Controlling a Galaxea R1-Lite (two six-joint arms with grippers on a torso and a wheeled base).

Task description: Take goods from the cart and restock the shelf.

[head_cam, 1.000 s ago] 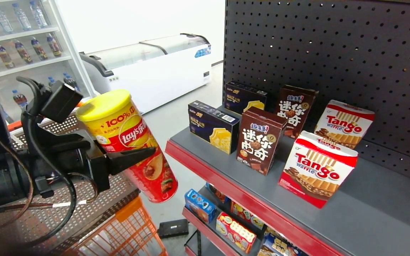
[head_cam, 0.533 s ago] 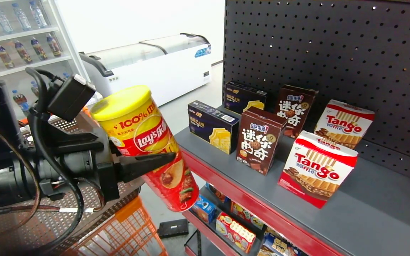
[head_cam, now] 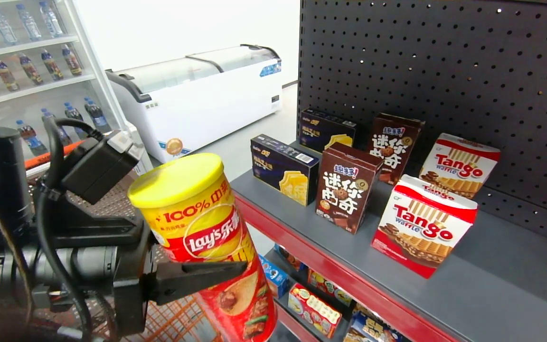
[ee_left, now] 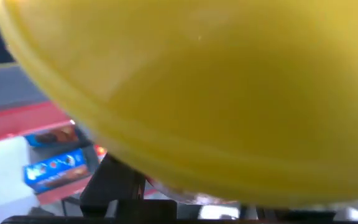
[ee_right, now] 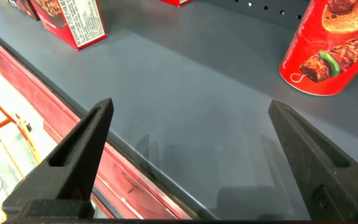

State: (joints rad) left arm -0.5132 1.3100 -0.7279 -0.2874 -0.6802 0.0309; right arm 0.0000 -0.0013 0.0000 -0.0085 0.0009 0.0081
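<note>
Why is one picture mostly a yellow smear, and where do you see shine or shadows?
Left wrist view: the can's lid sits right against the lens, too near to focus. Right wrist view: the grey shelf has a soft sheen, with faint shadows under the open end effector. Head view: light glints off the freezer's glass top.

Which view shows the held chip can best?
Head view: the chip can, lid to label, clamped in the left end effector. Left wrist view gives its yellow lid; right wrist view faces a second can.
</note>
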